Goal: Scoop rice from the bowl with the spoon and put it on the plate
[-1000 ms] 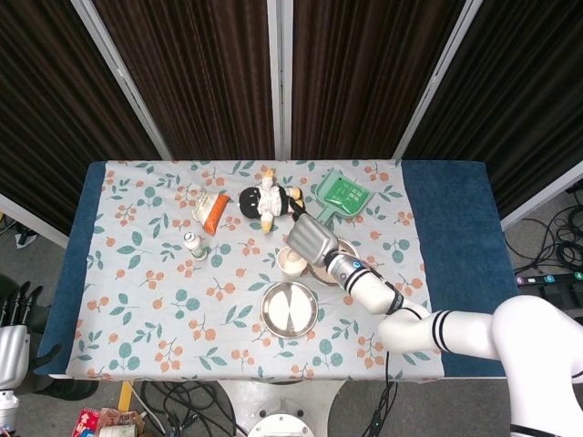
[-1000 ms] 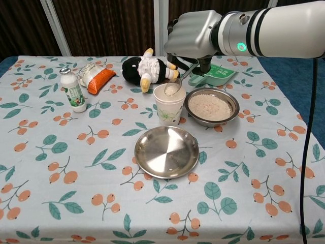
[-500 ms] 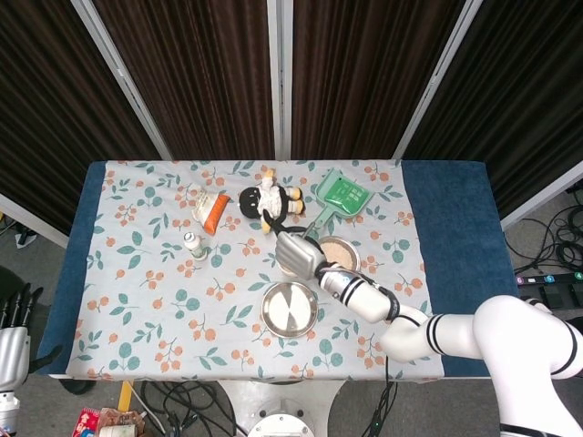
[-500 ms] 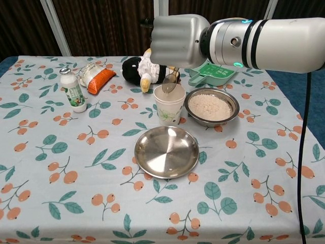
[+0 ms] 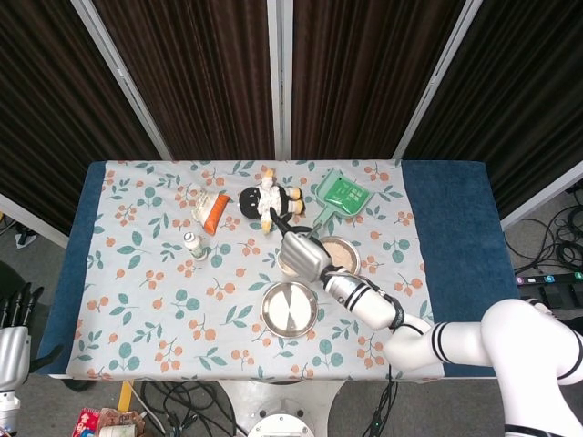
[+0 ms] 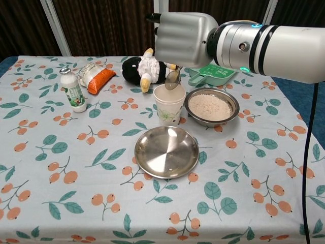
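My right hand holds a metal spoon by its handle, and the spoon's bowl hangs just above the rim of a paper cup. Right of the cup stands the steel bowl, filled with rice. The empty steel plate lies in front of the cup. From the head view the right hand covers most of the cup, above the plate and beside the bowl. My left hand hangs off the table's left side, fingers spread, holding nothing.
A small milk bottle stands at the left, with an orange snack packet behind it. A black and white plush toy lies behind the cup. A green dustpan sits behind the bowl.
The spoon's bowl was inside the cup a second ago and is now above its rim. The right hand shifted left, then slightly back right and up.
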{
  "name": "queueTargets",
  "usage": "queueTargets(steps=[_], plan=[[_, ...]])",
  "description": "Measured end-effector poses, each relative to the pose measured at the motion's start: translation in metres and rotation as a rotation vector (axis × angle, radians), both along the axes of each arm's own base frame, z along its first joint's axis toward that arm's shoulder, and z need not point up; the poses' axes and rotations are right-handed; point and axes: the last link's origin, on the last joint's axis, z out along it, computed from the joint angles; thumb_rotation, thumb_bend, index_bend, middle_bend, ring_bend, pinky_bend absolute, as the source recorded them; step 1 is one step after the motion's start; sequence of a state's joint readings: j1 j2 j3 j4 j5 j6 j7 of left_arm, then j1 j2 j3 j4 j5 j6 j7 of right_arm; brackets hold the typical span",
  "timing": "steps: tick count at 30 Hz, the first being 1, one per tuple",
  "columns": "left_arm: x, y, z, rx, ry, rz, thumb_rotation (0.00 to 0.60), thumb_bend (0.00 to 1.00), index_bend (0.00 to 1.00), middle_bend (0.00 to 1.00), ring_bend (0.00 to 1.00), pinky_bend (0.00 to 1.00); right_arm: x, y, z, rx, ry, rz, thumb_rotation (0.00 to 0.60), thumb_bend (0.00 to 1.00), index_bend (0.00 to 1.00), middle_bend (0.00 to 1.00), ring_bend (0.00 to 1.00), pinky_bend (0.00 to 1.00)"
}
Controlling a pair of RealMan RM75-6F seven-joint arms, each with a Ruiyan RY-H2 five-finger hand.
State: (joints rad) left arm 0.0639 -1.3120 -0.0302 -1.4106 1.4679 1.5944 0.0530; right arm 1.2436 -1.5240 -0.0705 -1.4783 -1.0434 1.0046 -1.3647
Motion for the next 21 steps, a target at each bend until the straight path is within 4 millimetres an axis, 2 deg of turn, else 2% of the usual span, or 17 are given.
queueTargets(steps=[8,14,18,21], plan=[[0.0,-0.003,0.001,0.008,-0.001,0.004,0.6,0.16,0.13,0.13,0.06,0.07,-0.015,0.01,0.011,0.076,-0.26,-0.192,0.6,0.41,0.69,0.63,0.27,0.0],[0.003,-0.002,0.001,0.002,0.002,-0.004,0.6,0.16,0.13,0.13,0.06,0.07,-0.024,0.03,0.02,0.197,-0.462,-0.306,0.6,0.41,0.69,0.63,0.27,0.0],[0.006,0.0,0.002,0.005,0.006,-0.013,0.6,0.16,0.13,0.13,0.06,0.07,-0.028,0.047,0.018,0.305,-0.555,-0.353,0.6,0.4,0.69,0.63,0.27,0.0],[0.007,0.001,0.003,0.005,0.007,-0.016,0.6,0.16,0.13,0.13,0.06,0.07,-0.03,0.061,0.008,0.382,-0.586,-0.351,0.6,0.39,0.69,0.62,0.26,0.0]])
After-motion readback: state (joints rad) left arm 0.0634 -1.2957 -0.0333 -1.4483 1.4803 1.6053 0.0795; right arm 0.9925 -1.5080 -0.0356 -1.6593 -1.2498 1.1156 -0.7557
